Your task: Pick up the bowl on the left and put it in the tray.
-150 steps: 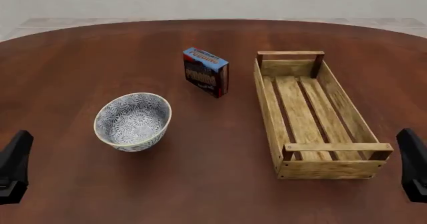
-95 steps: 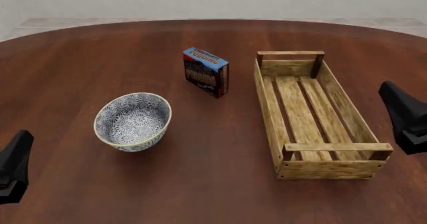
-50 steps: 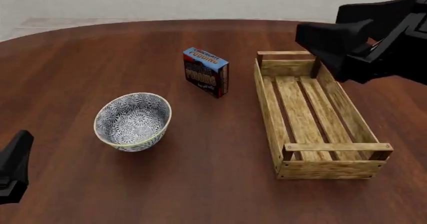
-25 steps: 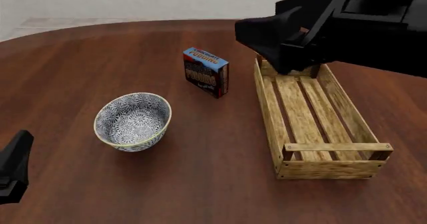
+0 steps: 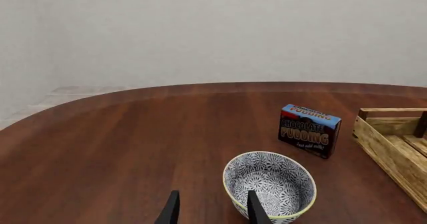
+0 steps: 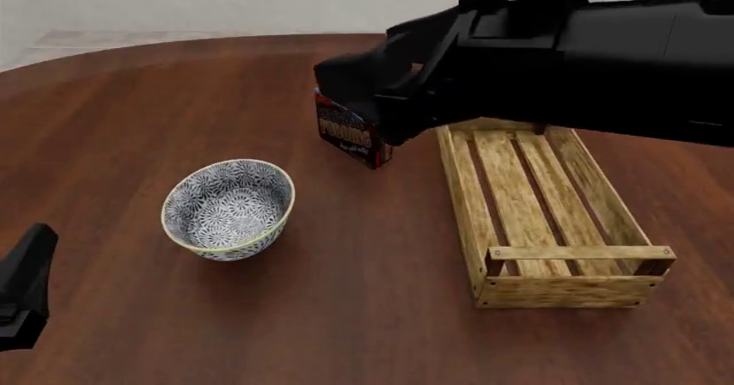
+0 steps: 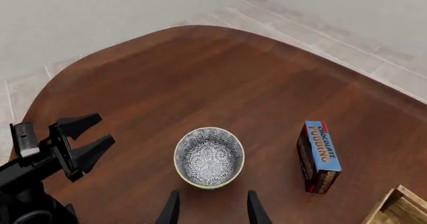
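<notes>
The blue-and-white floral bowl [image 6: 229, 209] stands upright on the table's left half, with nothing touching it. The long light-wood tray [image 6: 570, 292] lies on the right, holding nothing. My right arm [image 6: 551, 67] reaches high across the tray's far end. Its gripper [image 7: 211, 211] is open and held well above the table, looking down on the bowl [image 7: 209, 157]. My left gripper [image 6: 23, 286] rests low at the near left edge. It is open, its fingers [image 5: 253, 210] nearer to me than the bowl [image 5: 269, 186] and apart from it.
A blue chocolate pudding box [image 6: 353, 137] stands upright between bowl and tray, its top hidden by the right arm in the front view. It also shows in the wrist views as a pudding box [image 7: 319, 156] beside the bowl. The dark wooden table [image 6: 344, 316] is round-edged.
My right arm has risen from the table's right edge and swung left over the tray's far end, now covering the pudding box's top. Bowl, tray and left gripper have not moved.
</notes>
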`<action>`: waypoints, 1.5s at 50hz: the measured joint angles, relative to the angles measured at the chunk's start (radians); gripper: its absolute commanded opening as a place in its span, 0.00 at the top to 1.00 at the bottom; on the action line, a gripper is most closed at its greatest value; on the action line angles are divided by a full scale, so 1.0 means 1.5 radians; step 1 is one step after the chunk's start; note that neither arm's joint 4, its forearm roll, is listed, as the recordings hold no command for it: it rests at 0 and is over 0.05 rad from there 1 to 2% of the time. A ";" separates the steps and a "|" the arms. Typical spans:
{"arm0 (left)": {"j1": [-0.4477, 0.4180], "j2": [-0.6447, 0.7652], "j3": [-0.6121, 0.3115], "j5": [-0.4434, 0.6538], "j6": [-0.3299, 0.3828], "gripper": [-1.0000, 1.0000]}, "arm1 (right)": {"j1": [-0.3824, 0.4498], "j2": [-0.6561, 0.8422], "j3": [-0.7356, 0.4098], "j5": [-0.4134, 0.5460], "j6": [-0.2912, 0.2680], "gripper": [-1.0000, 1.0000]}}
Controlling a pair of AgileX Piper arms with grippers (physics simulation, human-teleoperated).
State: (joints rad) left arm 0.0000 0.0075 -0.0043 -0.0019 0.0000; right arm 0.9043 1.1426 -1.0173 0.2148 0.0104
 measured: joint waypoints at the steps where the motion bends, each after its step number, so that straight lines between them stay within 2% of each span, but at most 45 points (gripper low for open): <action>1: 0.000 0.000 0.000 0.000 0.000 0.00 | 0.002 0.004 -0.002 0.000 0.000 0.00; 54: 0.000 0.000 0.000 0.000 0.000 0.00 | 0.144 0.206 -0.073 -0.044 0.020 0.00; 63: 0.000 0.000 0.000 0.000 0.000 0.00 | 0.152 0.234 -0.080 -0.053 0.024 0.00; 75: 0.000 0.000 0.000 0.000 0.000 0.00 | 0.131 0.277 -0.093 -0.059 0.022 0.00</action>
State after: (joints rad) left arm 0.0000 0.0075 -0.0043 -0.0019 0.0000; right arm 1.1002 1.5575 -1.1574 0.1268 0.0434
